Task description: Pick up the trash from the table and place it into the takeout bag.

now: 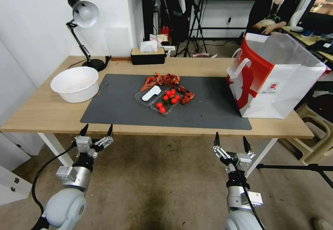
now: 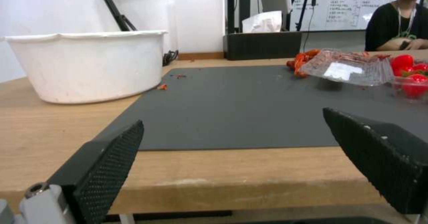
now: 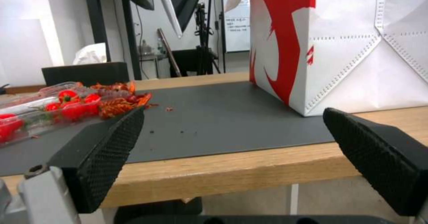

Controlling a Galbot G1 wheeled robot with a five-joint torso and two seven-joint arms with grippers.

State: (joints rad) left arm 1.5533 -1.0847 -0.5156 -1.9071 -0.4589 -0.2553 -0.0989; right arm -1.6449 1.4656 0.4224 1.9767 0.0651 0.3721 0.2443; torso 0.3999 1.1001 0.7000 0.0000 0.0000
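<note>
**Table** (image 1: pixel 45 112): light wood with a dark mat (image 1: pixel 114 108) across its middle.

**Trash**: red shell scraps (image 1: pixel 166 79) on the mat, about mid-table. They lie in a loose band along the far edge of a clear tray of tomatoes (image 1: pixel 168 100), and one clump curls down the tray's right side, touching or just beside it. The band's long axis runs left to right across the table.

**Bag** (image 1: pixel 277 81): white with a red side, upright and mouth open, at the right end of the mat, well apart from the scraps.

**White bowl** (image 1: pixel 74 83): off the mat's left end, not trash.

**Left claw** (image 1: pixel 97 130): below and just short of the table's near edge, in front of the mat's left corner. Its jaws are spread wide and it holds nothing.

**Right claw** (image 1: pixel 231 141): below the near edge, in front of the mat's right part. Its jaws are spread wide and it holds nothing.

**Key relation**: the scraps lie ahead of and above both claws, roughly midway between them, with the tray in front of most of them. The right-side clump is nearer the right claw, which also shares the bag's side, so the right arm looks better placed.
</note>
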